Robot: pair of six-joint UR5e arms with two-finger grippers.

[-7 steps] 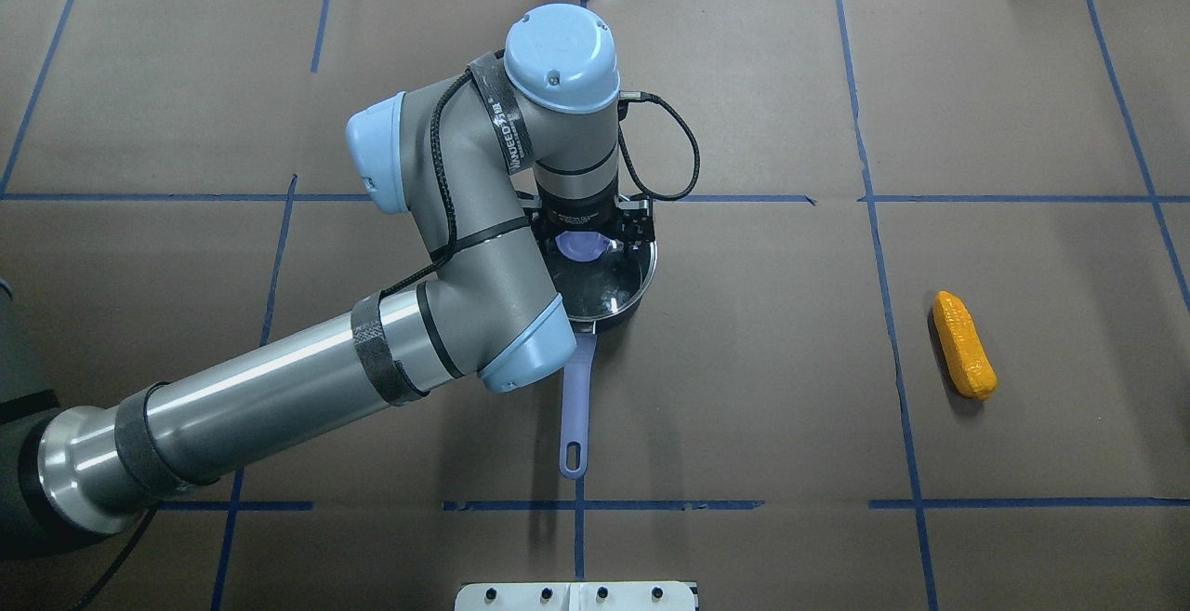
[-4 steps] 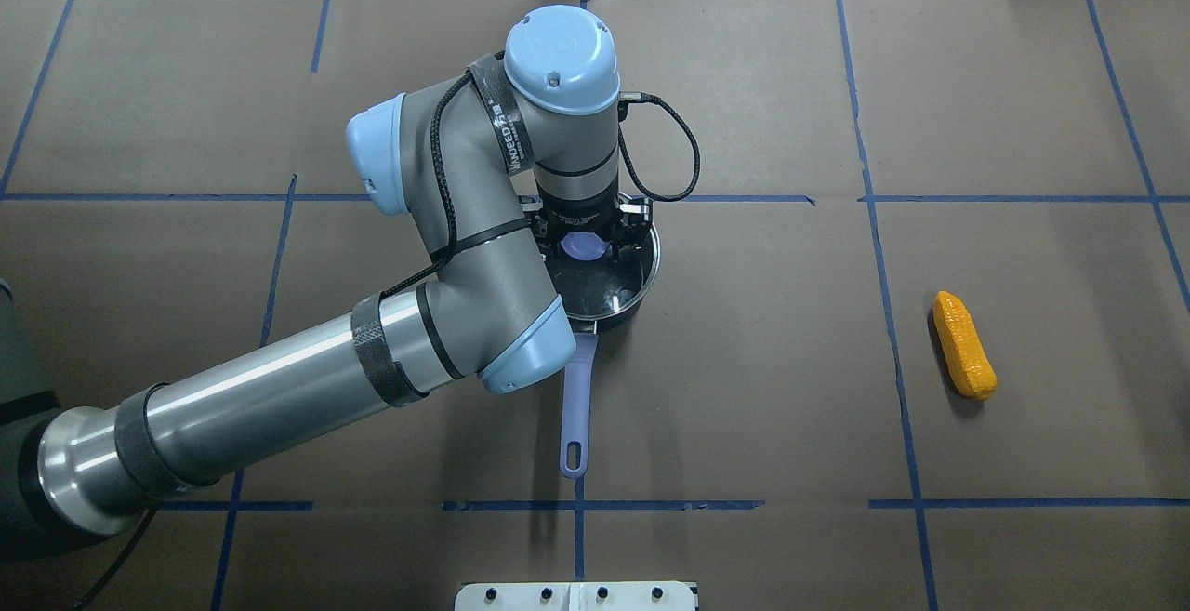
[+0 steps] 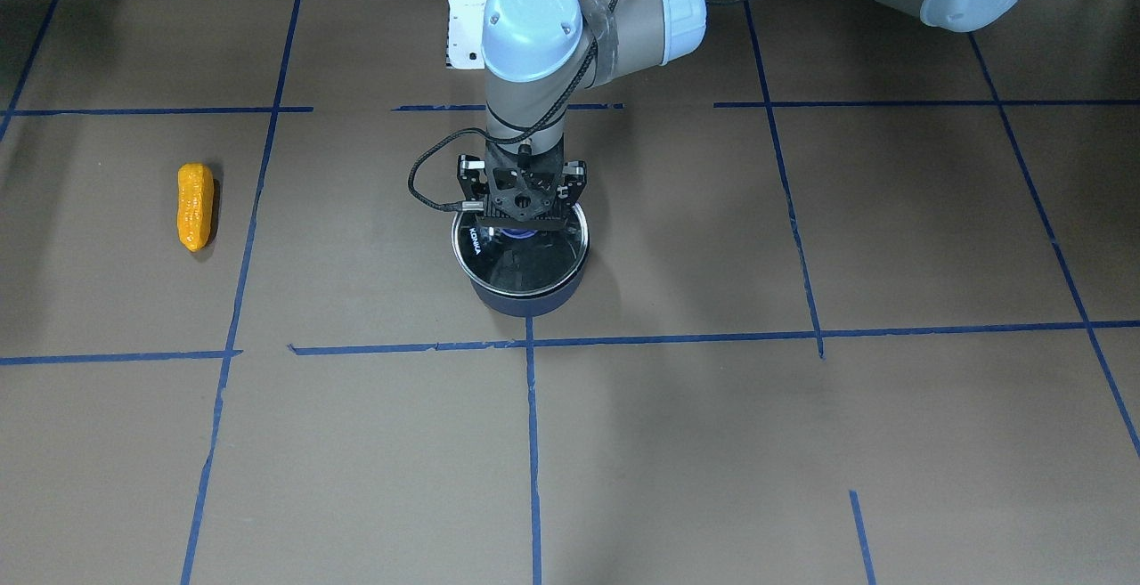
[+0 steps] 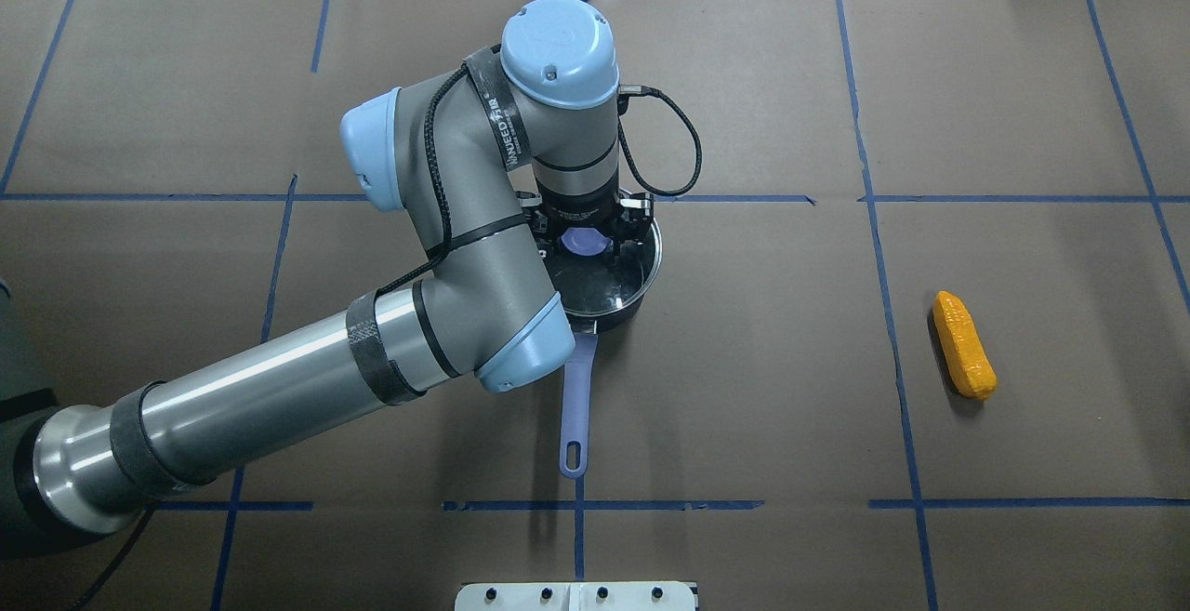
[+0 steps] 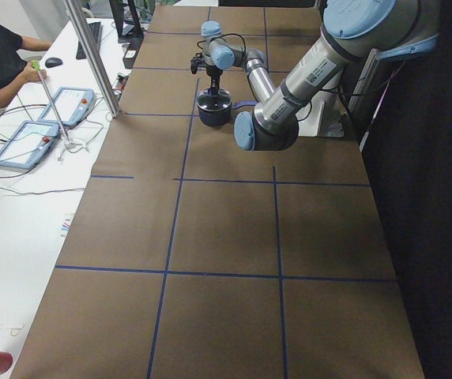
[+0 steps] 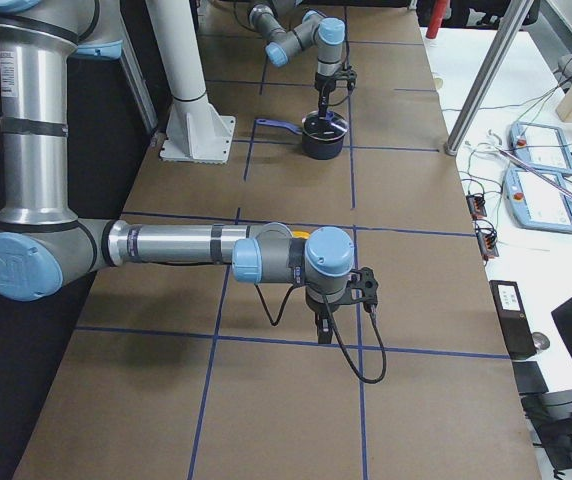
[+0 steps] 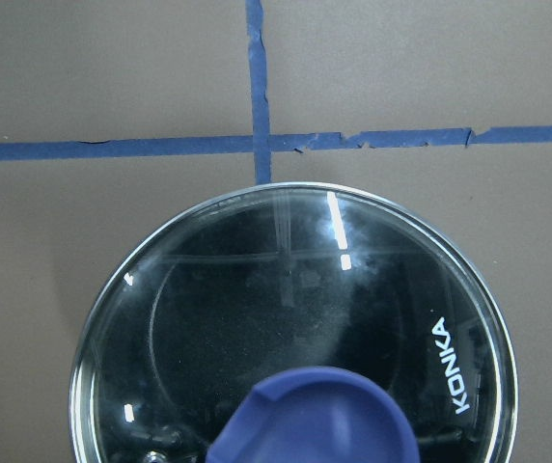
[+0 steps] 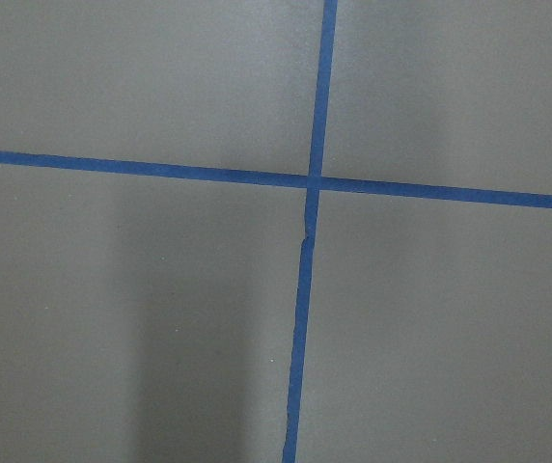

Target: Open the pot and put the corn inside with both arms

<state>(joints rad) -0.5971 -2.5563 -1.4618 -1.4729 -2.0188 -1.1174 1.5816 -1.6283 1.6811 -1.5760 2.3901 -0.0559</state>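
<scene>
1. The pot [image 3: 525, 302] sits near the middle of the table [image 4: 744, 406]. Its long purple handle [image 4: 576, 397] points back at the robot. The glass lid [image 3: 527, 266] is on top, so the pot is not open yet
2. The lid has a round blue-purple knob [image 7: 319, 424]. The left pincer [image 3: 518, 227] is right down at it, with a finger on each side. I cannot tell if the fingers are squeezing the knob or are only close to it
3. If the squeeze is weak or off to one side, the smooth knob could slip out. Then the lid would drop back with a bang or land crooked on the rim
4. If the lid sticks a bit, the little pot might come up with it or slide away, because nothing is holding the handle
5. The lid is glass. If it swings or falls on the table, it might crack or roll off
6. The corn [image 4: 964, 345] lies flat on the table, well apart from the pot, on the robot's right side. It is bumpy and round, so it could roll or pop out when it is grabbed
7. The right pincer [image 6: 324, 325] hangs over a cross of blue tape [image 8: 310, 178], not at the corn. I cannot tell if its fingers are apart or together. If it brings the corn too soon, the corn would hit the glass, or the two arms could bump
</scene>
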